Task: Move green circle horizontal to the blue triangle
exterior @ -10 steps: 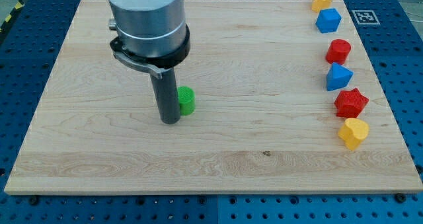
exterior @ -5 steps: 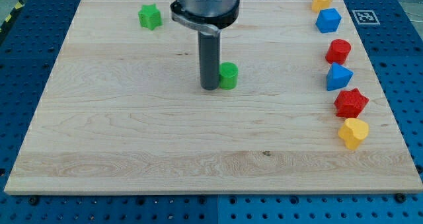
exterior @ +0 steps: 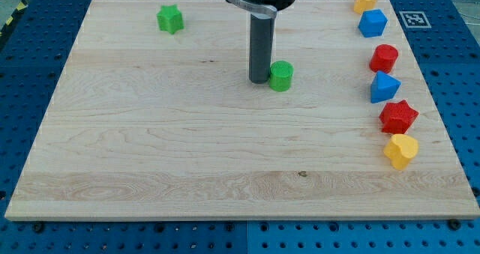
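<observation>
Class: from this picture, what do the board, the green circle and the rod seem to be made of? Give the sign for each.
Board: pale wood, matt; grain lines and a small knot show.
Green circle: probably plastic, matt; solid even colour, faint ridges, perhaps printed.
Rod, ending in my tip just on the view's left of the circle: dark, smooth; metal or plastic, the look cannot settle it.

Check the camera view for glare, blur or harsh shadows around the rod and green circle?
Camera view: even, soft light, no glare on the wooden board; my tip and the green circle block beside it are sharp, casting only faint shadows; the rod's upper part is cropped at the view's top.
</observation>
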`<action>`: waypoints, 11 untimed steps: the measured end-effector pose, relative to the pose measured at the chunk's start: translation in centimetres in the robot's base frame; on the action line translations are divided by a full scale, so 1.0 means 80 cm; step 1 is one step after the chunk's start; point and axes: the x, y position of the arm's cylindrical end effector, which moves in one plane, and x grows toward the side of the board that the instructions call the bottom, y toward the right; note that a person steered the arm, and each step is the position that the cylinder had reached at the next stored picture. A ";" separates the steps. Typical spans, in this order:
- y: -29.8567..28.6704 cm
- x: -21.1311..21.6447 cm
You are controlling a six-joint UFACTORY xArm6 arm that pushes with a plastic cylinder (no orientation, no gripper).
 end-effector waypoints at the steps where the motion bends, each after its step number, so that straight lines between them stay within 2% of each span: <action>1: 0.000 0.024; 2: 0.000 0.041; 4: 0.000 -0.017; 5: 0.009 -0.030; 7: 0.034 -0.015; 9: -0.031 -0.007; 11: -0.016 0.036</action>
